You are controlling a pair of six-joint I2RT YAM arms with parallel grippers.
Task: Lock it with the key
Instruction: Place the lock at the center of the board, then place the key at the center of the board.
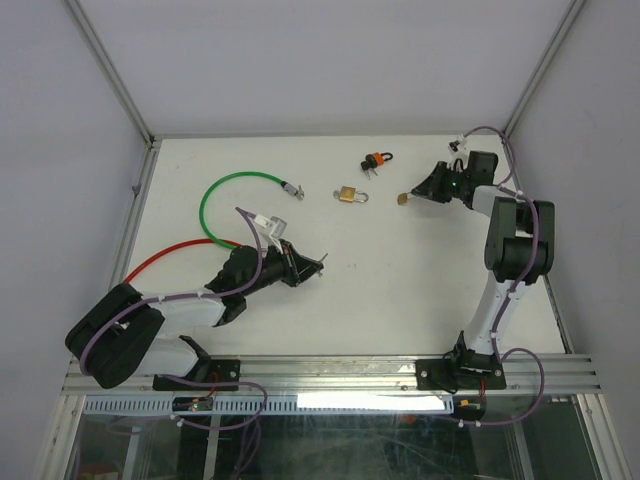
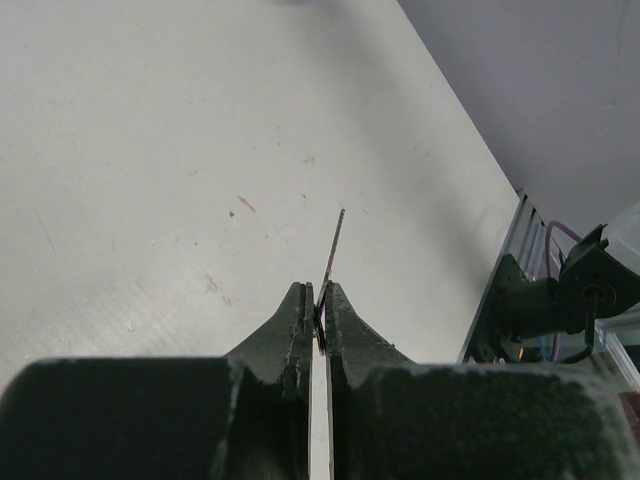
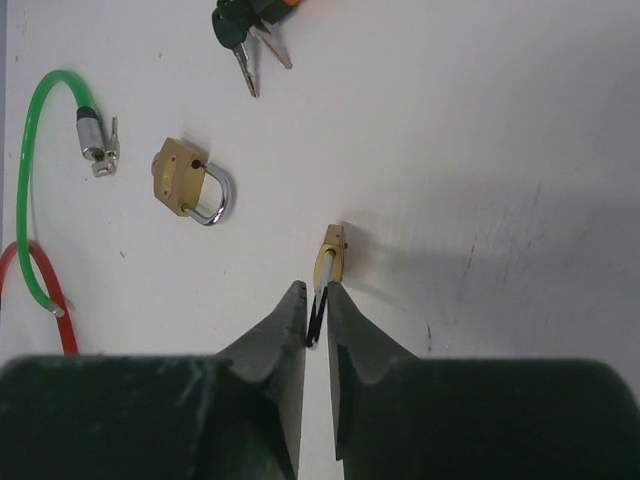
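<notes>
Right wrist is showing right jaws clamping the padlock (image 3: 334,243) endwise, so the left jaws' clamped key (image 2: 333,250) is probably risking pivoting it.

Brass padlock (image 1: 349,195) w/ keys (image 1: 376,160) just behind; to its right, small padlock (image 1: 402,199) at R pincer (image 1: 409,197) tip.

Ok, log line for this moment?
left gripper: shut on key | right gripper: shut on small padlock | key not yet inserted | second padlock on table
</notes>
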